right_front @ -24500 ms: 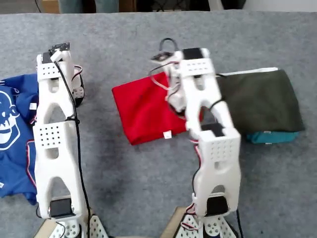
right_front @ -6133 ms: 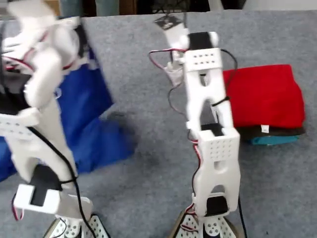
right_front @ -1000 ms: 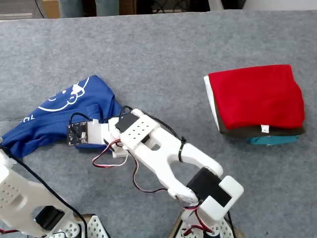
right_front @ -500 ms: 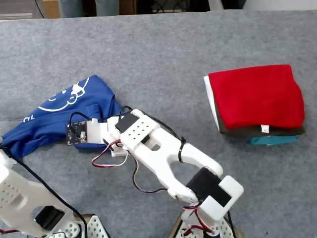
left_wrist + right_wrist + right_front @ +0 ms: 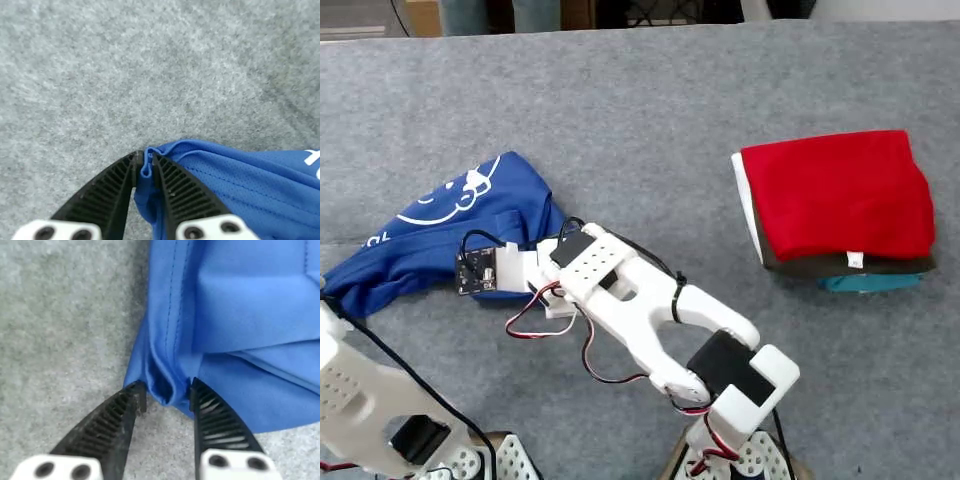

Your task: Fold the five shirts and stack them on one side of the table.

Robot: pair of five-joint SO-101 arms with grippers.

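Last unfolded item: the blue shirt (image 5: pixel 450 225) lies crumpled at one side of the surface (image 5: pixel 650 90), well apart from the folded ones piled at the other side, with the red shirt (image 5: pixel 840 190) on top, a dark shirt (image 5: pixel 800 266) under it and a teal shirt (image 5: pixel 870 283) at the bottom. At the blue shirt's edge the left end effector (image 5: pixel 145 159) is clamped on a thin fold, its fingers nearly together with cloth pinched between them. The right end effector (image 5: pixel 166 389) stands apart, its fingers straddling a bunched seam of the same shirt (not yet closed on it). The step in hand, by judgement, is getting a two-point hold so the shirt can be spread flat before folding. The next move likely calls for the right one to close on that seam, then for both to lift and draw the cloth taut. Hard to make out: a white strip (image 5: pixel 742 200) along the pile's side may be a fourth shirt or only a lining. The blue shirt's print is partly buried in folds, and which corners are being held cannot be told.
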